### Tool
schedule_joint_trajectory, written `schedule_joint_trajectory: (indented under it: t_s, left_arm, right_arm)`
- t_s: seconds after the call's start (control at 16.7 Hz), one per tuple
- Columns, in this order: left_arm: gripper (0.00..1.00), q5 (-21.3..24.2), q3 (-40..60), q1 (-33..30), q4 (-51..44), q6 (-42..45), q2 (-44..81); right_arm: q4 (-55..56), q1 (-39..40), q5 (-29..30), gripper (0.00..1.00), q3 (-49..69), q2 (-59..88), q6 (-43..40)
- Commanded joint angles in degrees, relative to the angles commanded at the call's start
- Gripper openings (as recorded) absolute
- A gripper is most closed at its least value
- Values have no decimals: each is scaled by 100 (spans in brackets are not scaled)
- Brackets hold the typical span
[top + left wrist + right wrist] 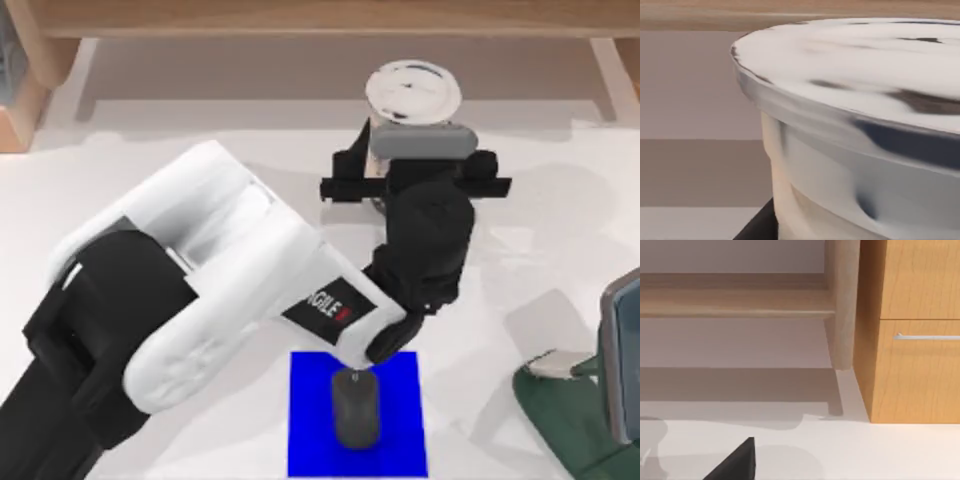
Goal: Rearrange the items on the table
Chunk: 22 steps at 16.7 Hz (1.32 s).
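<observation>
— White tabletop (520,240) fills most of the top view, with a brown wooden ledge (300,15) running along the far edge. What sits on it?

— Near the front edge, about the middle, lies a flat blue mat (310,420). The dark grey mouse (357,408) rests on it, lengthwise, about in the mat's middle.

— And the cup?

— The cup (413,92) stands upright at the far side of the table, just in front of the ledge, right of centre. Its white lid faces the overhead camera. In the left wrist view the cup (850,150) is very close: the lid's rim, the clear wall and the pale milky drink beneath.

— Where is the left arm?

— It reaches diagonally from the near left corner across the table, over the mat's far edge. The left gripper (418,150) is at the cup's near side, just below the lid. Its black crossbar spans wider than the cup. A dark finger (757,227) shows beside the cup's wall.

— Is it pinching the cup?

— I cannot tell whether the fingers press on the cup or stand off it.

— The right arm?

— Parked at the table's right edge, near the front. The right gripper (555,365) points toward the far side; its wrist view shows a black fingertip (737,462) over the white surface, a wooden cabinet (915,340) with a drawer handle beyond. Whether it is spread or closed, I cannot tell.
</observation>
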Motion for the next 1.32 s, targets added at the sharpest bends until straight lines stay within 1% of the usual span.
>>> schedule_joint_trajectory:
  t_s: [0.12,0.3,0.48,0.72,1.02,1.32]
  left_arm:
    - [0,57,84,20,-29,26,-137]
    - [0,299,131,89,-278,118,-483]
    - [0,706,98,210,-715,246,-950]
    - [0,1375,40,503,-1368,398,-1656]
    - [0,2199,21,1163,-2037,461,-2387]
    - [0,2929,-11,2172,-2513,345,-2729]
  right_arm:
    - [0,0,0,100,0,0,0]
    - [0,0,0,100,0,0,0]
    - [0,0,0,100,0,0,0]
    - [0,0,0,100,0,0,0]
    - [0,0,0,100,0,0,0]
    - [0,0,0,100,0,0,0]
